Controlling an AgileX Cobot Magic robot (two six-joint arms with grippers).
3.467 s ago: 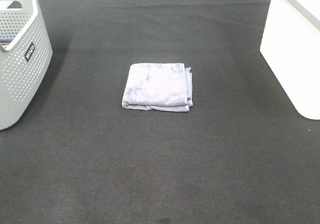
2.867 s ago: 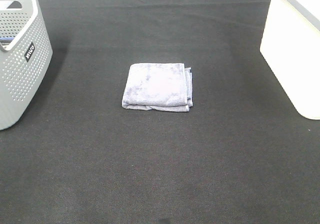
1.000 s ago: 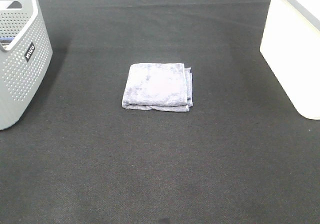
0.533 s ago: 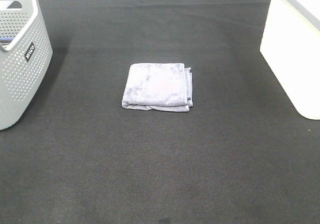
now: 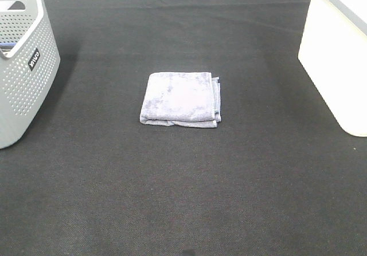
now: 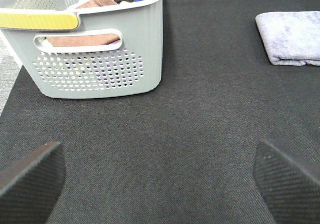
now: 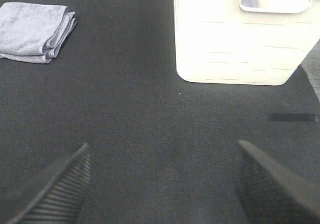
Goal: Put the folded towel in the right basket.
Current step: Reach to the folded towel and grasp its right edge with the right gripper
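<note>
Towel [image 5: 180, 98] between grey basket [image 5: 26, 75], white basket [image 5: 335, 67]; well apart.

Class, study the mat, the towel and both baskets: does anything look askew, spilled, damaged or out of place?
Nothing stands out. The folded towel lies flat and tidy on the mat, apart from both baskets; the grey basket and the white basket stand upright, nothing spilled.

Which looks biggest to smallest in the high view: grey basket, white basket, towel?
1. The grey basket and white basket look alike; the frame cuts off both, so they stay unranked.
2. The towel, smallest.
</note>
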